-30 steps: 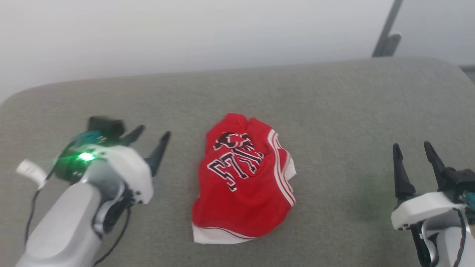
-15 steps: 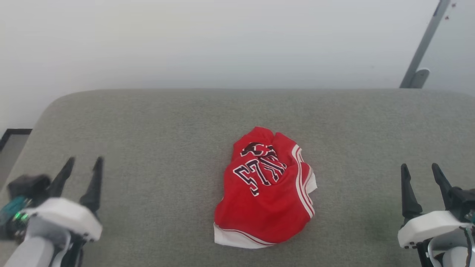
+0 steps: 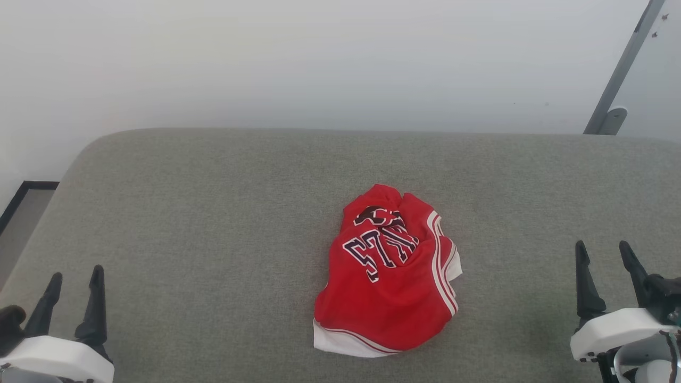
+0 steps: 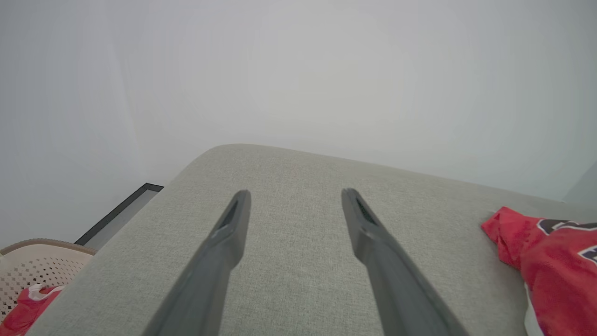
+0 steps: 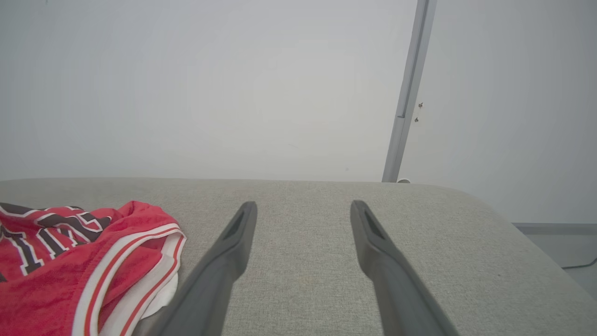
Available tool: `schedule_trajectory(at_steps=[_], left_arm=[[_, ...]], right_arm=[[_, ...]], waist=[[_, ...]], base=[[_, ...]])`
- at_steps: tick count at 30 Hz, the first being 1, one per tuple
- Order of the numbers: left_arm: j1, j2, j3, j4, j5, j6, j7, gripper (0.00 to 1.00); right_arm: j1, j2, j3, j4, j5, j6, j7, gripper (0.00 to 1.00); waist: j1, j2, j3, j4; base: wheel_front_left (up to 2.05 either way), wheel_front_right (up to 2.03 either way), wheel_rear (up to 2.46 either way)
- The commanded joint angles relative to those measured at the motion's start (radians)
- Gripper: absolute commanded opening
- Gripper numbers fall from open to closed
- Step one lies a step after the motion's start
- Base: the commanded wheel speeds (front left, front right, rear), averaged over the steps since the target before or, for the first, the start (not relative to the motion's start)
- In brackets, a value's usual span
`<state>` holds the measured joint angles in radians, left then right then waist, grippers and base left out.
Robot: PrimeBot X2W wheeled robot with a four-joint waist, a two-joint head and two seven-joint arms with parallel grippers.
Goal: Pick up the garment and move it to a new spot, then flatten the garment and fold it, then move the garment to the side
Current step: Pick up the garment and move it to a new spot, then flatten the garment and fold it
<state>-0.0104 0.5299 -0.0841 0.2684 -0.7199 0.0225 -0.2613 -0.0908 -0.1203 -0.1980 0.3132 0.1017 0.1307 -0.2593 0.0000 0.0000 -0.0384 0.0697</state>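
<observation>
Left fingers: my two long dark left fingers [image 3: 94, 308] are spread wide and empty, low at the near left, touching nothing.
Right fingers: my right fingers [image 3: 585, 282] are spread the same way, empty, at the near right.
Garment: the crumpled red jersey-style garment [image 3: 385, 282], with white-and-red striped trim and black white-outlined lettering, lies bunched in the middle of the grey fabric-covered worktop [image 3: 213, 213], between my two pairs of fingers and well apart from both.
Done: I hold nothing. Whether this heap already sits at its new spot I cannot tell.
Left: as I judge it, nearly everything: flattening, folding and moving it aside. The cloth is lumped, one white hem peeking out at the near side.
Edges: the left edge is close beside my left fingers, and off it stands a pale perforated basket [image 4: 28, 270] with red cloth [image 4: 23, 312] inside. The far edge meets a plain pale wall [image 3: 319, 64]. A grey metal post [image 3: 622, 69] rises at the far right.
Room: bare fabric lies on both sides of the garment, enough, I think, to spread it flat.
</observation>
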Motion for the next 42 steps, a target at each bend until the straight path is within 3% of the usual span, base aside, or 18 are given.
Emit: schedule_trajectory(at_steps=[1, 15, 23, 42], left_arm=[[0.013, -0.004, 0.011, -0.006, 0.016, 0.000, -0.004, 1.00], [0.038, -0.037, 0.066, -0.025, 0.044, -0.025, -0.005, 1.00], [0.014, -0.054, 0.048, -0.034, 0.049, -0.031, -0.005, 1.00], [-0.092, -0.149, 0.010, -0.038, 0.087, -0.076, -0.005, 1.00]], right_arm=[[0.006, 0.000, 0.000, -0.003, 0.004, 0.000, -0.004, 1.00], [0.009, -0.002, 0.020, 0.000, 0.015, 0.000, -0.001, 1.00], [0.002, -0.021, 0.086, 0.011, 0.067, 0.000, 0.043, 1.00], [-0.137, -0.169, 0.279, 0.109, 0.209, 0.000, 0.419, 1.00]], waist=[[0.0000, 0.0000, 0.000, 0.001], [0.0000, 0.0000, 0.003, 0.007], [0.0000, 0.0000, 0.024, 0.052], [0.0000, 0.0000, 0.192, 0.196]], base=[[0.00, 0.00, 0.00], [0.00, 0.00, 0.00], [0.00, 0.00, 0.00], [0.00, 0.00, 0.00]])
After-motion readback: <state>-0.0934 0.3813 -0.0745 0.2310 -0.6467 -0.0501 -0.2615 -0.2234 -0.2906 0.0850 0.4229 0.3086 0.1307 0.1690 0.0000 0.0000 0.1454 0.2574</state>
